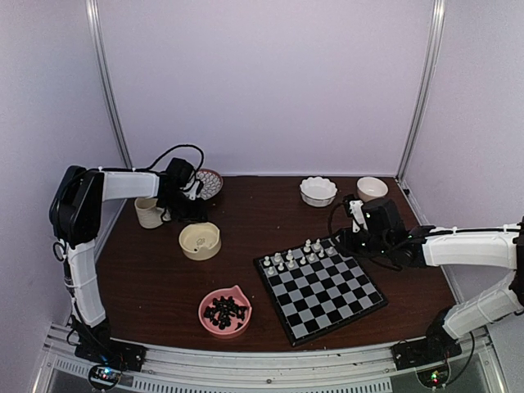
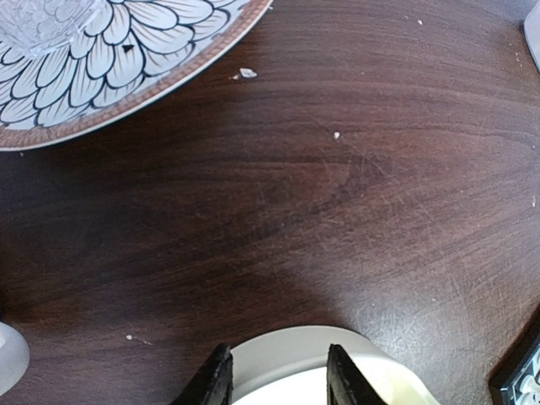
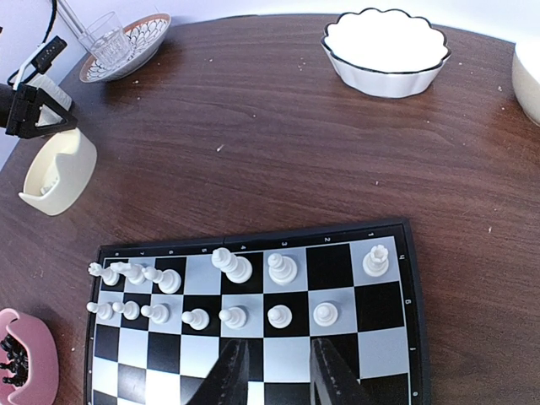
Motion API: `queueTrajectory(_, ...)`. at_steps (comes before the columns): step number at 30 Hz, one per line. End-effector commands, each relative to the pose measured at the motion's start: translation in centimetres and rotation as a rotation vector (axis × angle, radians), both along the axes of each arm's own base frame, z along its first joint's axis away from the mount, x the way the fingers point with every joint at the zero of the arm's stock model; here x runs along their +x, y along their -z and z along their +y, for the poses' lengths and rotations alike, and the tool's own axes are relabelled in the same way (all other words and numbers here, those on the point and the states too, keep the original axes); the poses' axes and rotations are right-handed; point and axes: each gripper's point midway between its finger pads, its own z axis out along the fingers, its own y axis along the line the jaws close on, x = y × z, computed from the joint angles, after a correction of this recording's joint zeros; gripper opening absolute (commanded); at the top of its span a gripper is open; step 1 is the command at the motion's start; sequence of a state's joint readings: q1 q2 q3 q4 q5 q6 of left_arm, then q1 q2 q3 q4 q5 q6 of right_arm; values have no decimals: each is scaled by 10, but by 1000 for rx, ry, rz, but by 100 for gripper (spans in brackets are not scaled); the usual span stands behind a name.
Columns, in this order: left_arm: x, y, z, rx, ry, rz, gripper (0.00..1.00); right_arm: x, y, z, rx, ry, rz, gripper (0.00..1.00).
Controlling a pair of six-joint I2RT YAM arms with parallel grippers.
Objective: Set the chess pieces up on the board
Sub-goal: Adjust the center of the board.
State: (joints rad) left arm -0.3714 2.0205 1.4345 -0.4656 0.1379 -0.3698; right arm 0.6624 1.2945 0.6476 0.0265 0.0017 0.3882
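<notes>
Right end effector (image 3: 278, 353) over board (image 3: 371, 308), left end effector (image 2: 278, 359) above cream bowl (image 2: 375, 363), both half-spread

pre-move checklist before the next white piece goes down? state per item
1. Right gripper empty: ok, fingers apart, nothing between them.
2. Free back-row spot on the board: ok, the black square beside the corner piece is bare.
3. Placed white pieces upright: cannot tell, the far-left ones crowd together.
4. Left gripper open over the cream bowl: ok.
5. White pieces in the cream bowl: cannot tell.
6. Black pieces off the board in the pink bowl: ok.
</notes>
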Motion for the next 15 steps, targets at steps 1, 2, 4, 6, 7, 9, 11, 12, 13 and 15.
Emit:
queueTrajectory(1, -21, 18, 5, -18, -29, 111, 38, 1, -7, -4, 3, 8, -29, 28)
queueTrajectory(2, -25, 19, 6, -22, -38, 119, 38, 1, -7, -4, 3, 8, -30, 28)
queueTrajectory(4, -32, 20, 6, -37, -48, 130, 38, 0, -7, -4, 4, 8, -30, 28)
queueTrajectory(6, -40, 21, 9, -46, -58, 143, 38, 1, -7, -5, 5, 10, -31, 28)
queueTrajectory(7, -44, 21, 9, -52, -61, 149, 38, 0, -8, -4, 5, 9, -32, 28)
queueTrajectory(9, -52, 21, 11, -62, -68, 163, 38, 1, -8, -4, 5, 8, -32, 28)
queueTrajectory(11, -62, 20, 12, -78, -74, 174, 38, 1, -8, -4, 6, 8, -33, 28)
queueTrajectory(12, -67, 20, 14, -84, -81, 177, 37, 1, -8, -4, 6, 8, -33, 28)
queueTrajectory(13, -73, 19, 14, -97, -83, 180, 37, 0, -8, -4, 7, 6, -32, 28)
queueTrajectory(15, -85, 18, 12, -140, -75, 183, 38, 0, -8, -4, 8, 5, -32, 28)
